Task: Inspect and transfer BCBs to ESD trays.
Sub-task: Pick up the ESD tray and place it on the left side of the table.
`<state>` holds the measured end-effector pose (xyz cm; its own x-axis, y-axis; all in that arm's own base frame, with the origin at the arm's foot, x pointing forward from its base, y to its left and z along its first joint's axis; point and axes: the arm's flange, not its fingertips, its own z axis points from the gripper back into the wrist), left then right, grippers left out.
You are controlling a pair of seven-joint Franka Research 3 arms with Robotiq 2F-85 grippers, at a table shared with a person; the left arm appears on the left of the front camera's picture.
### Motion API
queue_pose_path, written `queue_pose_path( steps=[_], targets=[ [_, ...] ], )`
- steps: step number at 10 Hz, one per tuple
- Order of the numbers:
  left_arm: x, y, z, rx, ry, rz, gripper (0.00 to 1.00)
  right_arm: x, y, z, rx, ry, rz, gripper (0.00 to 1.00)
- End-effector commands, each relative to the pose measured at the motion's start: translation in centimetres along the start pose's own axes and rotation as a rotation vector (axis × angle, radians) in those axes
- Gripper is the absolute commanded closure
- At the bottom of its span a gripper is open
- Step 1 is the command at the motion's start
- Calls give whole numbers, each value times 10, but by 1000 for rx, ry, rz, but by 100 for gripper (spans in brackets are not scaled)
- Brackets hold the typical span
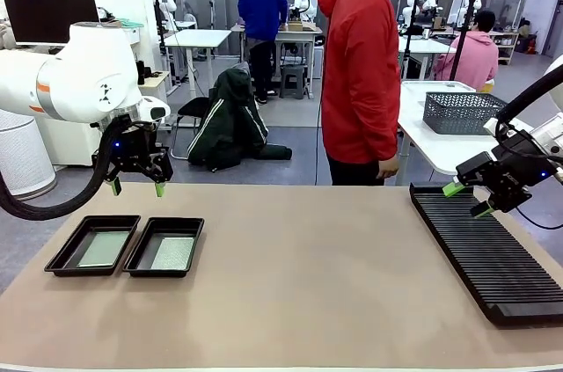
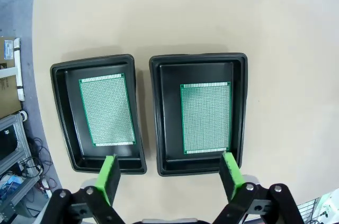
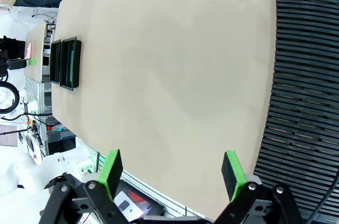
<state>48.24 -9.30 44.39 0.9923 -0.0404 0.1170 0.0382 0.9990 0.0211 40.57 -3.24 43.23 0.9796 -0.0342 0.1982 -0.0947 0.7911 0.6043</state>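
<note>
While both my grippers hang wide open and hold nothing, my left gripper (image 1: 136, 186) floats above two black trays (image 1: 91, 245) (image 1: 164, 246). A board (image 2: 106, 109) (image 2: 206, 117) lies flat in each tray. My right gripper (image 1: 466, 197) hovers at three o'clock, over the black rack (image 1: 488, 253).

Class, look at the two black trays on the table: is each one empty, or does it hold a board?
Each holds one. The left wrist view shows a flat green perforated board lying in one shallow black plastic tray and another board in the neighbouring tray.

Two black ESD trays (image 2: 58, 107) (image 2: 241, 107) sit side by side, each holding a flat PCB (image 2: 107, 110) (image 2: 206, 118).
</note>
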Motion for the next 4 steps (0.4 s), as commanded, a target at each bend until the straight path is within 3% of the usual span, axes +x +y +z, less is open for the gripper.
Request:
queue_pose_path(
  steps=[1,4],
  targets=[
    [1,1,0,0,-4,2,0,-1,3,1,1,-6,-22,0],
    [1,1,0,0,-4,2,0,-1,3,1,1,-6,-22,0]
  ],
)
